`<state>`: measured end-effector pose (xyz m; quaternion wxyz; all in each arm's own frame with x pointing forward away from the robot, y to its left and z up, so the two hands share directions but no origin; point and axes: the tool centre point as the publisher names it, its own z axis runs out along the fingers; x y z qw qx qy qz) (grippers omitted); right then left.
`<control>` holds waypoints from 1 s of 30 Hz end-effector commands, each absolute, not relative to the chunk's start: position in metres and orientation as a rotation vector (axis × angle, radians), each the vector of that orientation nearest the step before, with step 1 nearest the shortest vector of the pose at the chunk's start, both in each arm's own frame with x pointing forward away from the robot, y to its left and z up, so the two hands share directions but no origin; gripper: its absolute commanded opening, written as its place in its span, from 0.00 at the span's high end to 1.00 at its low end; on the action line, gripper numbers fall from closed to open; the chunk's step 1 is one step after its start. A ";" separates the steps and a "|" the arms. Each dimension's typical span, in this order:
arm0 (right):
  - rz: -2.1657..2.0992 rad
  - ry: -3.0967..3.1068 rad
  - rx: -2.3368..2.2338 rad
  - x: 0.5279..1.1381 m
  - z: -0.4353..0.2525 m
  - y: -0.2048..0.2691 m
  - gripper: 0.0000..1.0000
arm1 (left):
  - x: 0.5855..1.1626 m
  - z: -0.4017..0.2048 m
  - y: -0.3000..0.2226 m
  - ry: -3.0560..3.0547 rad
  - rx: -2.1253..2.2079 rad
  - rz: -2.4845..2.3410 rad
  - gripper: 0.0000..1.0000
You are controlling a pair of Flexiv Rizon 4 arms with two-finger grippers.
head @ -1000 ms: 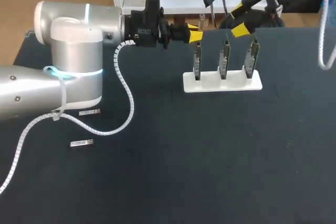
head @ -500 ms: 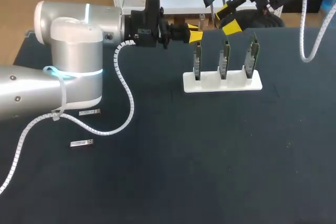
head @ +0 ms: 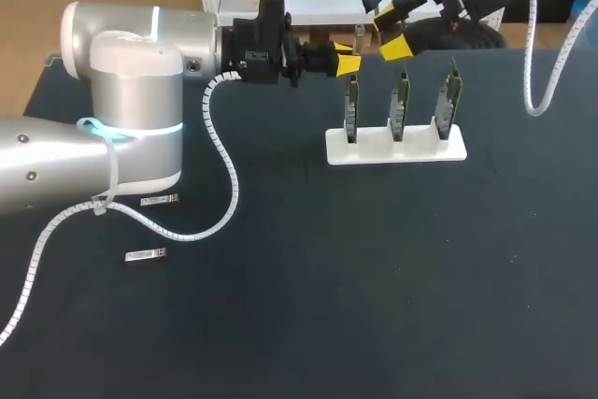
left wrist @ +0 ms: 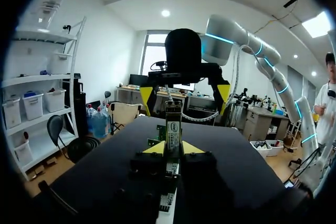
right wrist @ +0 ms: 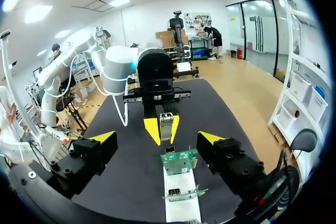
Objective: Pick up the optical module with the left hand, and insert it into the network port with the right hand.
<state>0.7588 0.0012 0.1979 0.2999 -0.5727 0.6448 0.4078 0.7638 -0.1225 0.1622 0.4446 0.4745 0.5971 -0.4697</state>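
Note:
My left gripper [head: 347, 56] hangs level above the table's far side, just behind the left board, shut on a slim silver optical module [left wrist: 172, 127] that sticks out past its yellow tips. Facing it, my right gripper [head: 391, 31] is open, high over the far edge; the left wrist view shows its fingers [left wrist: 223, 91] spread wide ahead of the module. In the right wrist view the module [right wrist: 166, 121] lies ahead, midway between my own open fingers [right wrist: 209, 138]. Three green port boards [head: 401, 100] stand upright in a white holder [head: 374, 149].
Two spare silver modules [head: 159, 200] [head: 145, 255] lie on the dark mat near the left arm's base. A coiled white cable [head: 224, 165] loops from the left wrist down across the mat.
My right gripper has swung left and away from the rightmost board, keeping its height, to face the left gripper. The left arm and its module have stayed still.

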 end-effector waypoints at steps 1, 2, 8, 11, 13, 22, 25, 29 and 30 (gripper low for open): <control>1.082 1.702 -1.532 0.759 0.198 0.007 0.00 | 0.765 0.162 -0.123 1.481 1.177 -1.163 1.00; 1.086 1.698 -1.538 0.760 0.199 0.008 0.00 | 0.765 0.162 -0.123 1.481 1.177 -1.163 1.00; 1.104 1.679 -1.583 0.765 0.200 0.015 0.00 | 0.765 0.162 -0.123 1.481 1.177 -1.163 1.00; 1.101 1.673 -1.593 0.767 0.201 0.017 0.00 | 0.765 0.162 -0.123 1.481 1.177 -1.163 1.00; 1.100 1.668 -1.599 0.769 0.202 0.018 0.00 | 0.765 0.162 -0.123 1.481 1.177 -1.163 1.00; 1.106 1.663 -1.617 0.774 0.201 0.024 0.00 | 0.765 0.162 -0.123 1.481 1.177 -1.163 1.00; 1.110 1.664 -1.617 0.774 0.200 0.026 0.00 | 0.765 0.162 -0.123 1.481 1.177 -1.163 1.00; 1.111 1.669 -1.608 0.774 0.199 0.028 0.00 | 0.765 0.162 -0.123 1.481 1.177 -1.163 1.00; 1.109 1.671 -1.605 0.773 0.199 0.029 0.00 | 0.765 0.162 -0.123 1.481 1.177 -1.163 1.00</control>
